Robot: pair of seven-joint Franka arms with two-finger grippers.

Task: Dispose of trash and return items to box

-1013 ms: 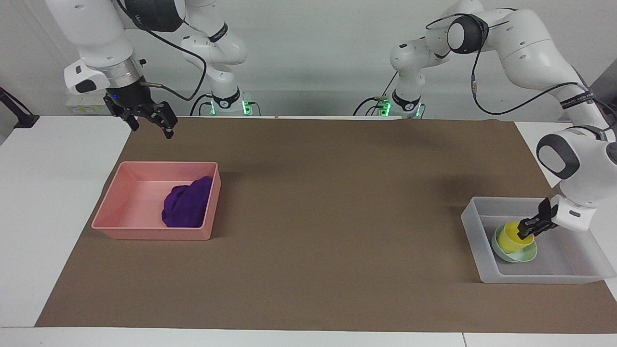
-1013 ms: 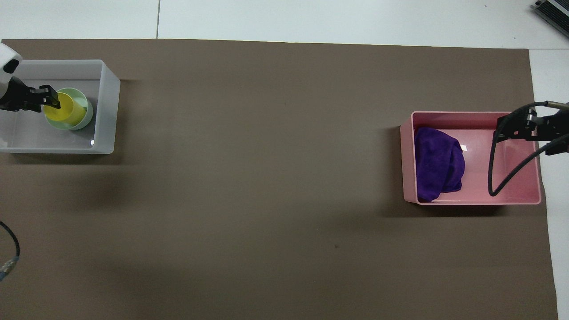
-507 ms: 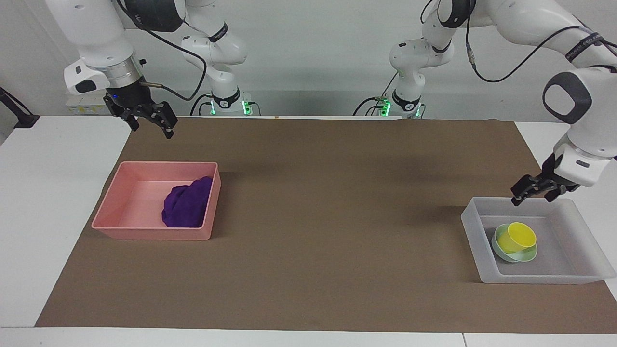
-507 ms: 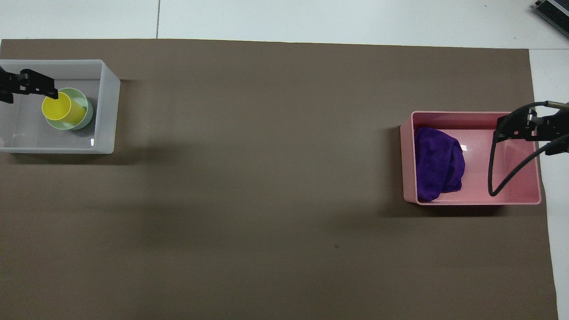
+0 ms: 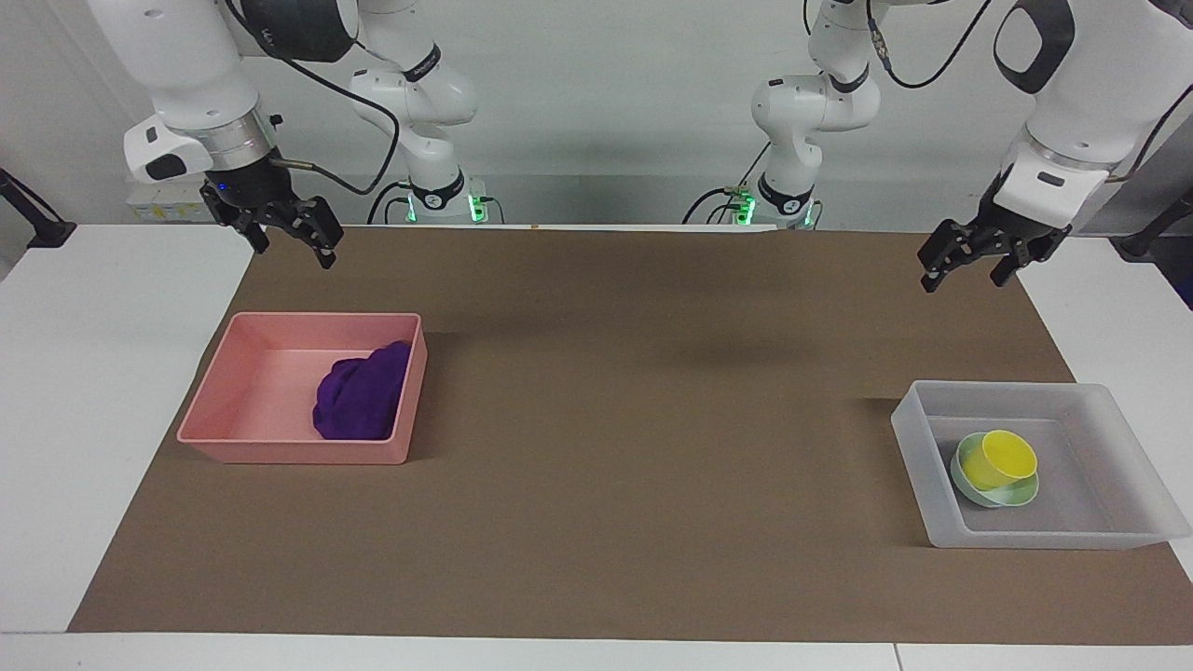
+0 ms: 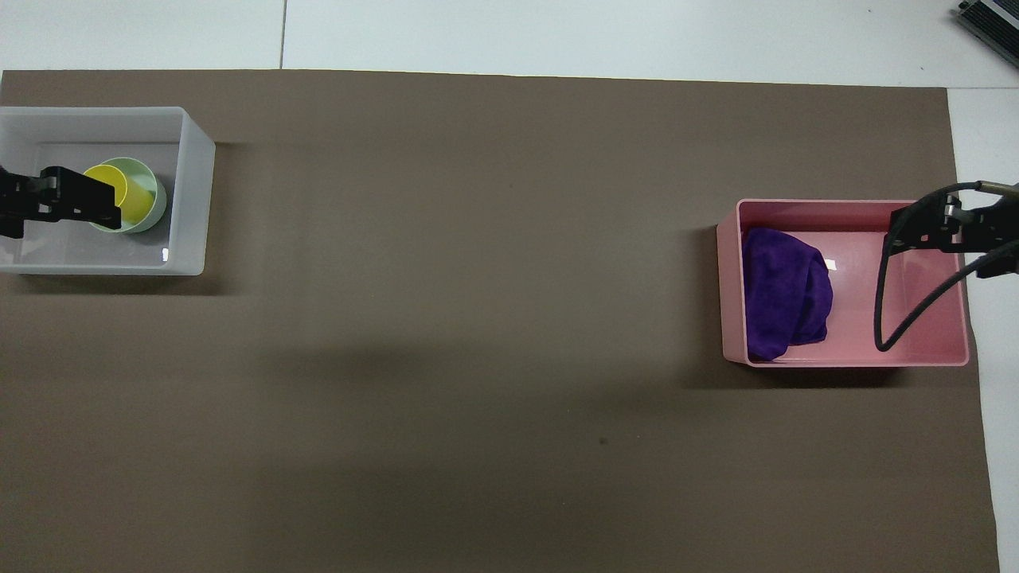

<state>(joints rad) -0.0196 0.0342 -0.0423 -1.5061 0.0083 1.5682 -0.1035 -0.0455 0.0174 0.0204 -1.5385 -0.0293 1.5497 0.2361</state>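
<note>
The yellow cup [image 5: 999, 458] stands in the mint-green bowl [image 5: 1011, 498] inside the translucent box [image 5: 1025, 536] at the left arm's end of the table. The overhead view shows the cup [image 6: 137, 199], the bowl [image 6: 157, 208] and the box [image 6: 195, 207] too. My left gripper [image 5: 965, 270] is open and empty, raised over the mat; from overhead it [image 6: 99, 205] covers part of the cup. The purple cloth [image 5: 362, 399] [image 6: 780, 290] lies in the pink bin [image 5: 280, 453] [image 6: 915, 318]. My right gripper [image 5: 293, 247] [image 6: 927, 227] waits, open and empty, raised by the bin.
A brown mat [image 5: 615, 419] covers most of the white table [image 5: 102, 373]. The two arm bases [image 5: 438, 196] stand at the robots' edge. A black cable loop [image 6: 884, 318] hangs from the right arm over the pink bin.
My left gripper has let go of the yellow cup in the box, risen and drawn back toward the robots. The cup stays in the bowl. The right arm has not moved.
</note>
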